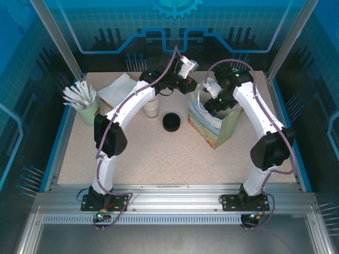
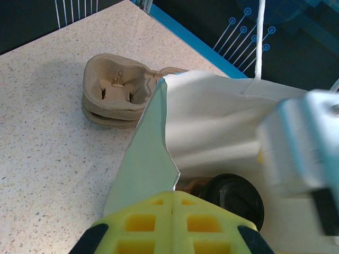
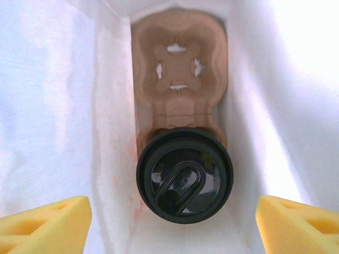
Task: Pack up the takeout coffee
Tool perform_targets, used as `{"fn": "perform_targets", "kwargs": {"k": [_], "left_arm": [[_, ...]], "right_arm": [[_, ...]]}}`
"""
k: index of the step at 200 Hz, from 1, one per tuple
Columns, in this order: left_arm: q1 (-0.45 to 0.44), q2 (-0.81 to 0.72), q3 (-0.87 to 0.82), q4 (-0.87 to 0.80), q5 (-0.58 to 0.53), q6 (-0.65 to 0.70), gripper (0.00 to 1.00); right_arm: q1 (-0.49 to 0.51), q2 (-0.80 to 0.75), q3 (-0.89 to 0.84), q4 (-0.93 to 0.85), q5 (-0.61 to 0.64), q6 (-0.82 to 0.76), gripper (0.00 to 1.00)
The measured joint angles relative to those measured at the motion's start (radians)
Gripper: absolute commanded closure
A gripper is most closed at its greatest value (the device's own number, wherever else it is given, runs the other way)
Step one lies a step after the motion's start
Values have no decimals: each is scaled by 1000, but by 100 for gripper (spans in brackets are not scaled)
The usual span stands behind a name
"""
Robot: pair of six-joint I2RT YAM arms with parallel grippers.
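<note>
The takeout coffee [image 3: 184, 177], a cup under a round black lid, stands in one socket of a brown cardboard carrier [image 3: 179, 69] at the bottom of a white-lined paper bag [image 1: 212, 127]. My right gripper [image 3: 173, 205] hangs open straight above the lid, its yellow fingers [image 3: 45, 225] wide apart and touching nothing. From the top view that gripper [image 1: 213, 99] is at the bag's mouth. My left gripper [image 2: 173, 194] is shut on the bag's rim [image 2: 159, 132], holding it aside. The black lid [image 2: 235, 198] shows inside the bag in the left wrist view.
A stack of spare cardboard carriers [image 2: 115, 92] lies on the table beyond the bag. A stack of white cups [image 1: 152, 108], loose black lids [image 1: 171, 121], a green cup of stirrers [image 1: 85, 103] and napkins [image 1: 117, 87] stand left of the bag.
</note>
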Motion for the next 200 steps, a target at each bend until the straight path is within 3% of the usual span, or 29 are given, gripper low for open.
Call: {"fn": "perform_targets", "kwargs": {"k": [117, 139, 162, 200], "left_arm": [[-1, 0, 0, 0, 0, 0, 100], [-1, 0, 0, 1, 0, -3, 86], [-2, 0, 0, 0, 0, -6, 63], [-8, 0, 37, -18, -8, -31, 44]], "right_arm": [[-6, -134, 156, 10, 0, 58, 18], [-7, -205, 160, 34, 35, 81, 18], [5, -302, 142, 86, 105, 96, 18], [112, -471, 37, 211, 198, 98, 19]]}}
